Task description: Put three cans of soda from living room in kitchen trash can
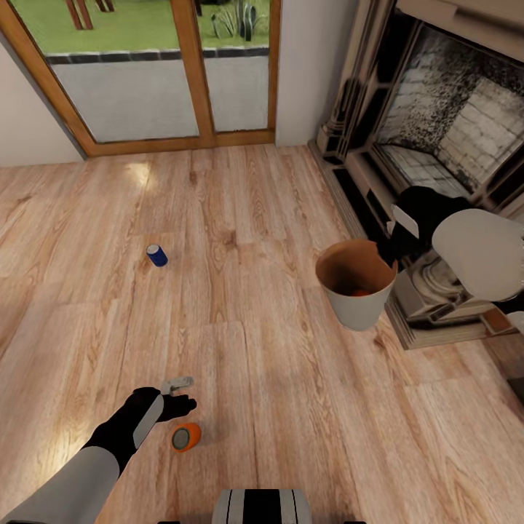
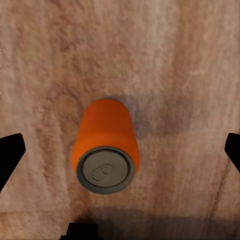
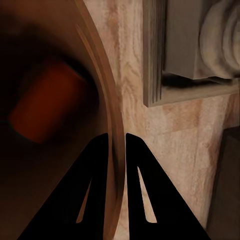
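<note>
An orange can of soda stands upright on the wood floor, grey top up. My left gripper hovers just above it, open, with one finger on each side and not touching. Farther off to the left, a dark blue can rests on the floor. The tash can stands on the floor by the fireplace. Another orange can lies inside it. My right gripper is shut on the bin's rim.
The fireplace surround and its stepped stone base stand close to the right of the bin. Wood-framed glass doors close the far wall. Open plank floor lies between the cans and the bin.
</note>
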`<state>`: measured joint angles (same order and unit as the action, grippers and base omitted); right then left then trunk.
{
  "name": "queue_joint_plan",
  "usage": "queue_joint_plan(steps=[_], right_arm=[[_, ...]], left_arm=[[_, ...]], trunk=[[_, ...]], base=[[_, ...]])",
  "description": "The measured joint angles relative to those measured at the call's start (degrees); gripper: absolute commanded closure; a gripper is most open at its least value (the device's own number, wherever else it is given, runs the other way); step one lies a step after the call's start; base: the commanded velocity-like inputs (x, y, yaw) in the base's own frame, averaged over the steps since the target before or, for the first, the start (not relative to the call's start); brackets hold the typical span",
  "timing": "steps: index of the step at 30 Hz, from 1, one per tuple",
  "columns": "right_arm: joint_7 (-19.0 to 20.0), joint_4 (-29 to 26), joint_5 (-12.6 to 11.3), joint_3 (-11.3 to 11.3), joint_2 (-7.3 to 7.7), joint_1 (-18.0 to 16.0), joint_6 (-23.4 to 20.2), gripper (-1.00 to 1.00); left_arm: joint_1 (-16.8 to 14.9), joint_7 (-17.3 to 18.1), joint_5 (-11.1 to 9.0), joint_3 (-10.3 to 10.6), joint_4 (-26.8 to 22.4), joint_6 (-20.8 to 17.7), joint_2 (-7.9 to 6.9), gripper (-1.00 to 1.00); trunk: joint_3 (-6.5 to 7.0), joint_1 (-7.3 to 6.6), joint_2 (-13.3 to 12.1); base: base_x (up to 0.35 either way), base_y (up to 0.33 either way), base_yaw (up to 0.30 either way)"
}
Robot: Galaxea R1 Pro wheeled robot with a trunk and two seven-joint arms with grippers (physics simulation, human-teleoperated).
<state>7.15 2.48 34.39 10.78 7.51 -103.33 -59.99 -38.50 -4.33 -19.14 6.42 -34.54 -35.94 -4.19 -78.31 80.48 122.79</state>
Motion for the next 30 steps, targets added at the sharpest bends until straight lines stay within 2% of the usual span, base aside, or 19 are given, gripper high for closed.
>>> queue_joint_plan(steps=[13, 17, 23, 30], right_arm=[[0.0, -0.02, 0.32, -0.63, -1.29, -0.02, 0.01, 1.0], [0.0, -0.01, -0.1, -0.22, -1.34, -0.02, 0.0, 1.0], [-0.05, -0.02, 0.6, -1.08, -1.36, 0.02, 0.01, 1.0], [0.0, -0.02, 0.01, -0.37, -1.37, 0.01, 0.0, 1.0]], left_arm=[[0.03, 0.15, -0.02, 0.0, 0.0, 0.08, -0.03, -1.0], [0.05, 0.18, -0.02, 0.0, 0.0, 0.08, -0.03, -1.0], [0.07, 0.13, 0.03, 0.03, 0.0, 0.01, -0.03, -1.0], [0.09, -0.13, 0.06, 0.16, 0.0, -0.07, 0.0, -1.0]], trunk=[[0.13, 0.0, 0.0], [0.37, 0.0, 0.0], [0.49, 0.0, 0.0], [0.51, 0.0, 0.0]], base=[[0.0, 0.0, 0.0], [0.0, 0.0, 0.0], [0.0, 0.0, 0.0], [0.0, 0.0, 0.0]])
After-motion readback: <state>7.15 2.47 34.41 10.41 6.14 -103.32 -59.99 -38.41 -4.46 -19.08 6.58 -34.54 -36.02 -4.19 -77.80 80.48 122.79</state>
